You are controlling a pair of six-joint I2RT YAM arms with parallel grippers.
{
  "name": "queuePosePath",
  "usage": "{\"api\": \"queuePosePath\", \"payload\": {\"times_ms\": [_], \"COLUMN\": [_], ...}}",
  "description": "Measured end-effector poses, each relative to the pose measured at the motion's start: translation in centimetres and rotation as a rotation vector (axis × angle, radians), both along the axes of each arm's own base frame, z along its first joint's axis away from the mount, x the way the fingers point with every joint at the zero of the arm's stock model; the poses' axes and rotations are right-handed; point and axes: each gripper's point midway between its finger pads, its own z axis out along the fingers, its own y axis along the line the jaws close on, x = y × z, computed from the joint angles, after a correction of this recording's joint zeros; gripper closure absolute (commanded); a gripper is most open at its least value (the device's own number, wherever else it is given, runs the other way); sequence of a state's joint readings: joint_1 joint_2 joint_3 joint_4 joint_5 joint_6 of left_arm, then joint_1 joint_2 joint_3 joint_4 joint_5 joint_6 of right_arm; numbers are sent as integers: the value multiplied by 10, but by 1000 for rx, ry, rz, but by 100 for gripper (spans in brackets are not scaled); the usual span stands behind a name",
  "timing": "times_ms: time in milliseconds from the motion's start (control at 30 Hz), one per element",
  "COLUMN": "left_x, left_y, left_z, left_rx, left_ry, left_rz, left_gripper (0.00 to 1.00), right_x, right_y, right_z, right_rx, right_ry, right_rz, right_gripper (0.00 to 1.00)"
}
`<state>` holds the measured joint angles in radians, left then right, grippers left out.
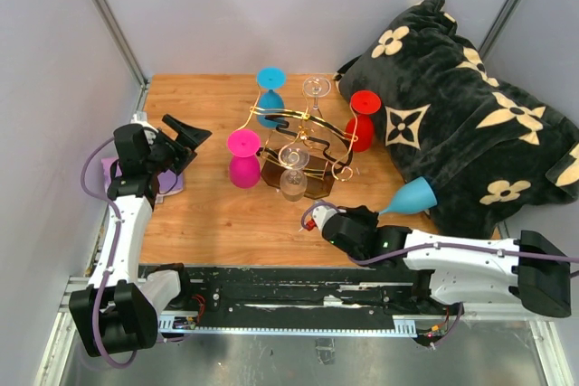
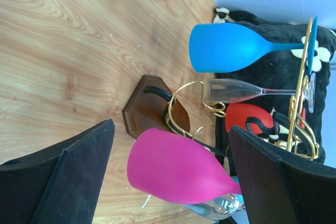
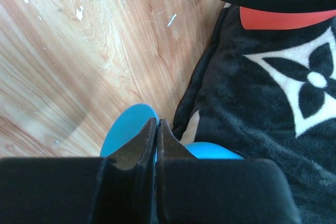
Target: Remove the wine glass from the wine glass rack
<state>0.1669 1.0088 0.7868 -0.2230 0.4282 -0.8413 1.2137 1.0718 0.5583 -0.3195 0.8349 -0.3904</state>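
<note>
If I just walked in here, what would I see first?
Probably the gold rack in the middle of the wooden table. Bright glasses hang upside down from it: a pink glass near the left, a blue glass at the back, a red glass on the right. Next comes the big black blanket with cream flowers on the right, with a light blue glass held by the right gripper at its edge.

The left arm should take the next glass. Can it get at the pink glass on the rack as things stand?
Probably yes. The left gripper is open and faces the pink glass, which hangs on the wine glass rack's left side; only bare table lies between them.
</note>
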Motion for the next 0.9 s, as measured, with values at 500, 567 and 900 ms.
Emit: {"api": "queuePosePath", "payload": {"times_ms": [500, 567, 900], "left_x": [0, 1, 2], "left_y": [-2, -2, -2], "left_z": [-8, -9, -10], "left_rx": [-8, -9, -9], "left_ry": [15, 17, 17], "left_rz": [-12, -13, -13], "left_gripper": [4, 4, 4], "right_x": [-12, -13, -9], "right_y": [57, 57, 35], "right_z": [-19, -24, -34], "right_rx": [10, -29, -103], "right_ry": [46, 25, -57], "right_rz": [-84, -88, -121], "right_gripper": [99, 99, 95]}}
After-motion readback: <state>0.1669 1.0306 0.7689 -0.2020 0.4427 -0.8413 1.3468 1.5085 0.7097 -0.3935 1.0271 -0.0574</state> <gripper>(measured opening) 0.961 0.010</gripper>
